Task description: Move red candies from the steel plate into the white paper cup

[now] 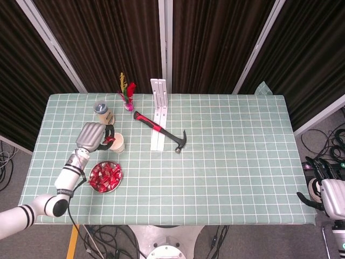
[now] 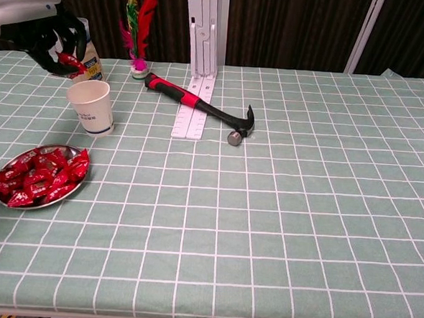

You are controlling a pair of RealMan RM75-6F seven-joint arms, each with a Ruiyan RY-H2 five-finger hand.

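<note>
The left hand's dark fingers [image 2: 60, 45] pinch a red wrapped candy [image 2: 72, 62] just above and left of the rim of the white paper cup [image 2: 91, 107]. To drop it cleanly, the left hand [image 1: 92, 136] should shift until the candy hangs over the cup's mouth, then part its fingers without nudging the light cup. More red candies fill the round steel plate [image 2: 10, 164] nearby on the green checked counter [image 2: 280, 221]. The right hand [image 1: 325, 190] hangs off the counter's edge; its fingers are open.
</note>
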